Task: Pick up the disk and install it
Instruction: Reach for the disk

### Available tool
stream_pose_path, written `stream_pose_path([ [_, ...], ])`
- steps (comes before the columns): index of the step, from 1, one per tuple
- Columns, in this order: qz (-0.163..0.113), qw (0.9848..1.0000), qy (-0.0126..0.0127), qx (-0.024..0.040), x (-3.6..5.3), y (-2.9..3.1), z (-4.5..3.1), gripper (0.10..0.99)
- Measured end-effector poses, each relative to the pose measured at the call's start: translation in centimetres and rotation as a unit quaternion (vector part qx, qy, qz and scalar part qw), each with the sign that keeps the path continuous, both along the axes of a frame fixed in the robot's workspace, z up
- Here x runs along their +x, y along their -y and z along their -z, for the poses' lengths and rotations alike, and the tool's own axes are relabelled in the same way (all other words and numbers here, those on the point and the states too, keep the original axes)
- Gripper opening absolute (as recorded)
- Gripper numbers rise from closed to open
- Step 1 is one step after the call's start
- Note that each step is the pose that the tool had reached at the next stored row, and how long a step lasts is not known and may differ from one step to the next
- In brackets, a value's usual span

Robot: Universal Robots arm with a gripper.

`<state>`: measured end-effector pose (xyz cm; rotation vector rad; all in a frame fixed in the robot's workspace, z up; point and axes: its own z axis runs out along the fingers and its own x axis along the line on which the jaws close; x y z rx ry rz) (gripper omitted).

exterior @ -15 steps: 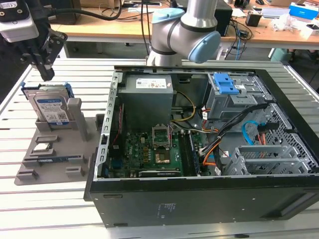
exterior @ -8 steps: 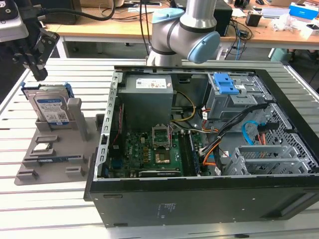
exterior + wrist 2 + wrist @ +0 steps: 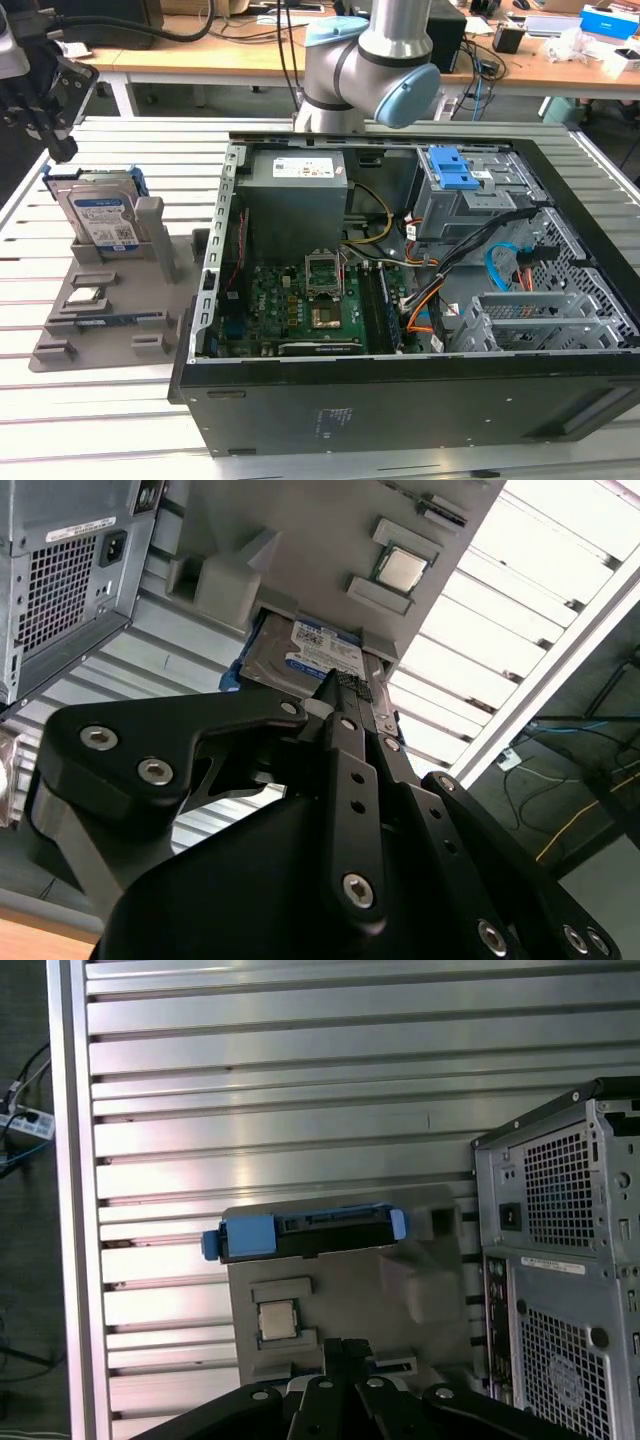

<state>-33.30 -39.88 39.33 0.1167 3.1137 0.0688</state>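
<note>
**Exterior view:** A black pincer [image 3: 55,140], tips drawn together and holding nothing, hangs near and above the flat silver metal hard disk with blue plastic rails [image 3: 100,213]. The disk stands on edge in a grey plastic holder [image 3: 110,335] near the slatted aluminium table's [image 3: 100,430] edge at the exterior view's left, beside the open black computer case [image 3: 400,410]. The disk carries a white-and-blue barcode label, and a white label sits on the grey power supply box [image 3: 295,200]. The print on both is too small to make out.

**Second wrist view:** The pincer [image 3: 335,685] points at the disk's [image 3: 300,655] labelled face. A descent with tips this narrow would likely strike the disk's upper edge rather than straddle it. That could tip the disk from its slot or jam it against the holder's post. The small square silver chip [image 3: 402,568] lies close by in its own recess and could be jolted.

**First wrist view:** The disk [image 3: 310,1235] shows edge-on, blue rails at both ends, with the pincer [image 3: 345,1345] apart from it. The computer case's rear wall [image 3: 560,1260], bearing a white sticker with unreadable print, stands just beside the holder. A sideways swing risks clipping it.
</note>
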Motion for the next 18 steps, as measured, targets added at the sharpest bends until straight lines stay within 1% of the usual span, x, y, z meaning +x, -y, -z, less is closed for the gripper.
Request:
stream_pose_path([
  [16, 0.0, 1.0, 0.0, 0.0, -2.72, 0.0, 0.0, 0.106],
  [18, 0.0, 1.0, 0.0, 0.0, -3.25, 0.0, 0.0, 0.106],
])
